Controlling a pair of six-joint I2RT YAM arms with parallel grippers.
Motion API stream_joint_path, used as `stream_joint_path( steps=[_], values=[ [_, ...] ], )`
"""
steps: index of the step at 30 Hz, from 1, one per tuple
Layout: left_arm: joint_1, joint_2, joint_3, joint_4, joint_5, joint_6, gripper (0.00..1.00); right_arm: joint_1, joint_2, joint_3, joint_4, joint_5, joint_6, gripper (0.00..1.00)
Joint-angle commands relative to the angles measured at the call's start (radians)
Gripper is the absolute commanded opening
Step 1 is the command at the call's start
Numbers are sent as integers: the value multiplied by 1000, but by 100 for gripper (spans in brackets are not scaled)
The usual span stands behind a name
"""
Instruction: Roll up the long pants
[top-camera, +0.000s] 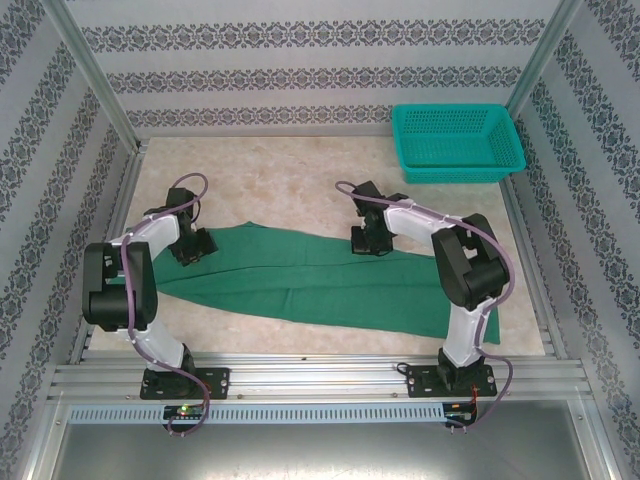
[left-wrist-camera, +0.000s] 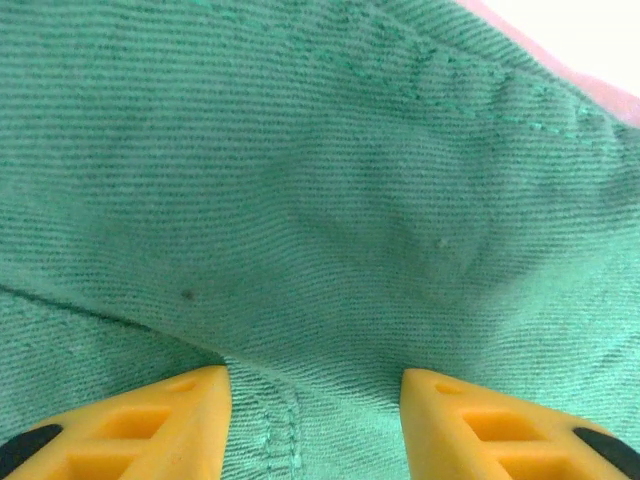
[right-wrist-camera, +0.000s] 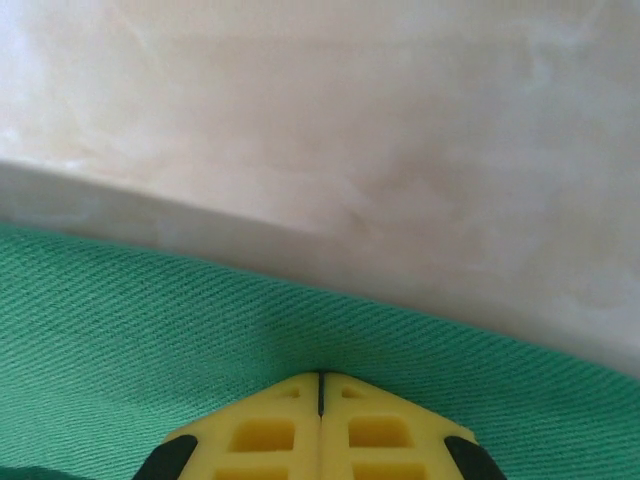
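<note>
left end effector (left-wrist-camera: 315, 385): released, fingers apart over the left end of the pants (top-camera: 330, 285). Risk: it pinches only the top layer, so the roll starts crooked.
pants: flat, left to right across the table (top-camera: 280, 190). Risk: layers slide, leaving the roll loose.
right end effector (right-wrist-camera: 320, 378): clenched, tips at the pants' far edge. Risk: it drags or bunches the cloth.

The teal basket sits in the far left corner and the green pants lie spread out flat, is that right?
Not quite. The teal basket sits in the far right corner, not the left, as the top external view shows. The green pants do lie spread out flat.
</note>
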Motion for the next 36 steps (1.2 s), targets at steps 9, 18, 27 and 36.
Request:
stream_joint_path(
  steps=[9,18,27,36],
  values=[
    [0,100,86,65,-30,-63,50,-56,227,377,-163,1,-37,0],
    [36,201,187,60,-26,-88,47,-129,367,683,-282,-29,-57,0],
    [202,72,-15,146,3,-173,40,-96,128,448,-237,-35,-66,0],
    [200,-85,-74,176,-48,-209,53,-205,-102,124,-171,33,-31,36]
  ],
)
